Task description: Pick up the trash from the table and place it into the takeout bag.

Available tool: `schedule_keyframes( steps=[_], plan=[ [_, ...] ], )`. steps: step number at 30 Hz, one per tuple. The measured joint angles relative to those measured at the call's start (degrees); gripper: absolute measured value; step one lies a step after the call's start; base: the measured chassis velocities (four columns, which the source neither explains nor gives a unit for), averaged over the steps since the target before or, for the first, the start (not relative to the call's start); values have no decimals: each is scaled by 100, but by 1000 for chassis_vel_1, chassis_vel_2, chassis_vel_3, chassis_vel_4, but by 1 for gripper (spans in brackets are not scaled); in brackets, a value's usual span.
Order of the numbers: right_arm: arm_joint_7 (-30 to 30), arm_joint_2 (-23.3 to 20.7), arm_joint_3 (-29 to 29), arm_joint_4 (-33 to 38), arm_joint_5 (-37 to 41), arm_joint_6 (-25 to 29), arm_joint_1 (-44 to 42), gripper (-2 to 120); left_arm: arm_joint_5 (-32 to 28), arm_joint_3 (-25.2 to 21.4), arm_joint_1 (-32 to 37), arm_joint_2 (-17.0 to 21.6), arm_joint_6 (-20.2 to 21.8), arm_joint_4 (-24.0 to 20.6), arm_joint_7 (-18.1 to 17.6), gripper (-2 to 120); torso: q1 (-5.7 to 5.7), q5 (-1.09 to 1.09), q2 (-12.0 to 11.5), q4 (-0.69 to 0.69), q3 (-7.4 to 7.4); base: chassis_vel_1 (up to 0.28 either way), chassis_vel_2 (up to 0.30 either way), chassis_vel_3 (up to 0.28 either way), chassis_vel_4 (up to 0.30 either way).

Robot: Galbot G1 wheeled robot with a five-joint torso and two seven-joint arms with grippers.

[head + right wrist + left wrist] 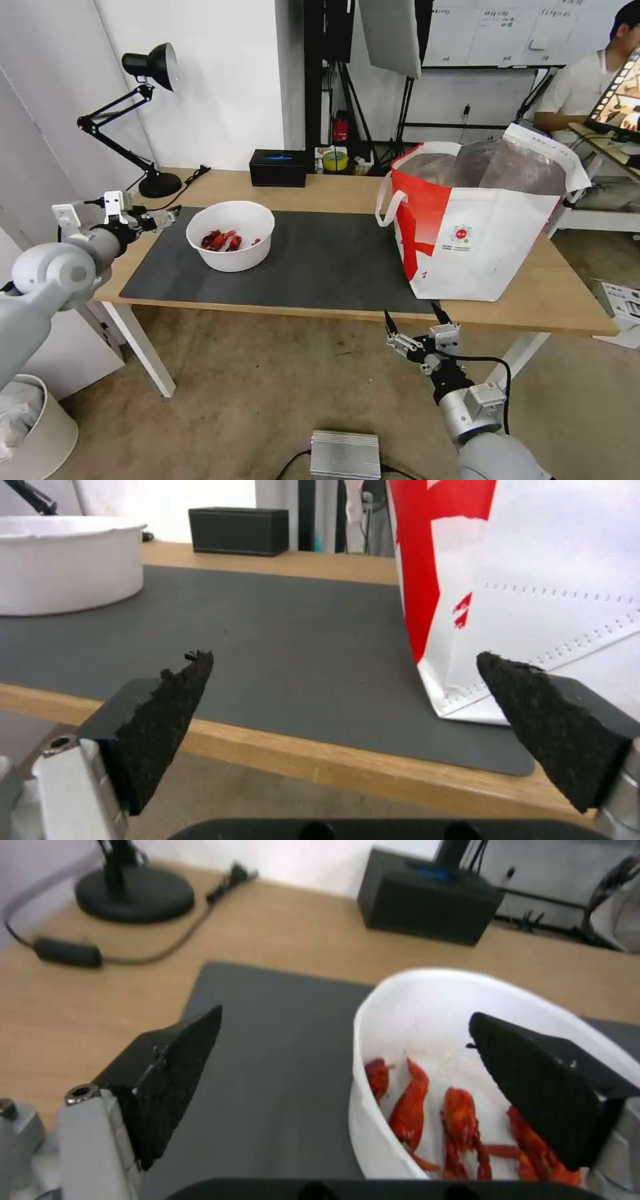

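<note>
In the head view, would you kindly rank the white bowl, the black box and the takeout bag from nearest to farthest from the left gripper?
1. White bowl, on the mat just beside the open left gripper.
2. Black box, at the table's far edge, beyond the bowl.
3. Takeout bag, standing at the table's right end.

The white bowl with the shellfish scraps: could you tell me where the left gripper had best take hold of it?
Probably the white bowl's thin upright rim on its left side, facing the left gripper: one finger inside, one outside. The open jaws have not yet reached that wall.
</note>
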Motion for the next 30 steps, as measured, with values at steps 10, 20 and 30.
schedule_keyframes(
  steps=[10, 20, 30],
  plan=[
    [-1, 0, 0, 0, 1, 0, 0, 100, -354, 489, -637, -308, 774, 346, -30, 100, 0, 0, 0, -1, -1, 0, 0, 0, 0],
    [-1, 0, 0, 0, 1, 0, 1, 100, -186, 982, -1066, -481, 1407, 561, -263, 100, -1, 0, 0, 0, -1, 0, 0, 0, 0],
    [-1, -1, 0, 0, 1, 0, 1, 100, -184, 1324, -1407, -590, 1677, 798, -476, 100, -1, 0, 0, 0, -1, 0, 0, 0, 0]
  ],
)
